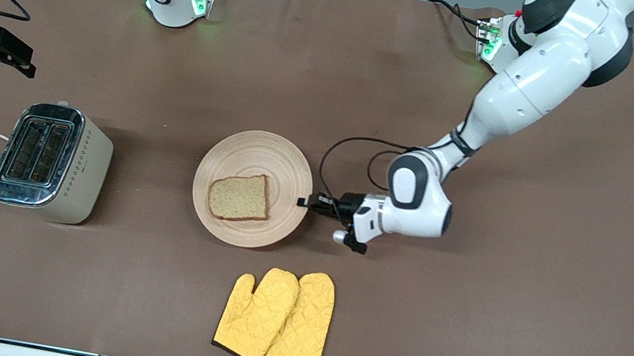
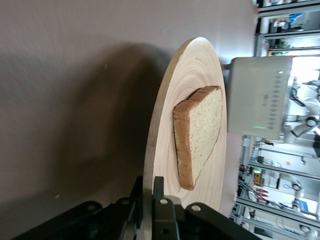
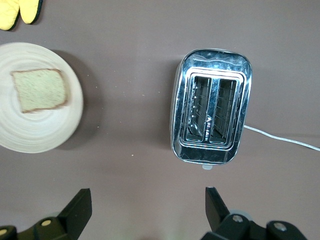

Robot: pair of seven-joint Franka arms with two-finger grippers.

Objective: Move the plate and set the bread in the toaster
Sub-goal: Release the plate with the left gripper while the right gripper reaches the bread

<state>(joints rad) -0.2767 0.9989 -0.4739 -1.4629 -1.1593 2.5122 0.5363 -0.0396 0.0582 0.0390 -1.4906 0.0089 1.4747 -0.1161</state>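
Bread (image 1: 239, 196) lies on the plate (image 1: 257, 152) in the middle of the bench (image 1: 526, 316). At the plate's rim on the side toward the left arm's end, the left pincer (image 1: 306, 202) sits low with its fingers (image 2: 161, 210) narrowed on the rim, gripping the plate. Toward the right arm's end from the plate stands the toaster (image 1: 52, 161), slots up. Over the bench near the toaster hangs the right pincer (image 1: 21, 61), spread wide and holding nothing. Yellow mitts (image 1: 275, 318) lie nearer the front camera than the plate.

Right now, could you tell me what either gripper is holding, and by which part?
The left gripper pinches the plate by its rim. The right gripper hangs open above the toaster, holding nothing.
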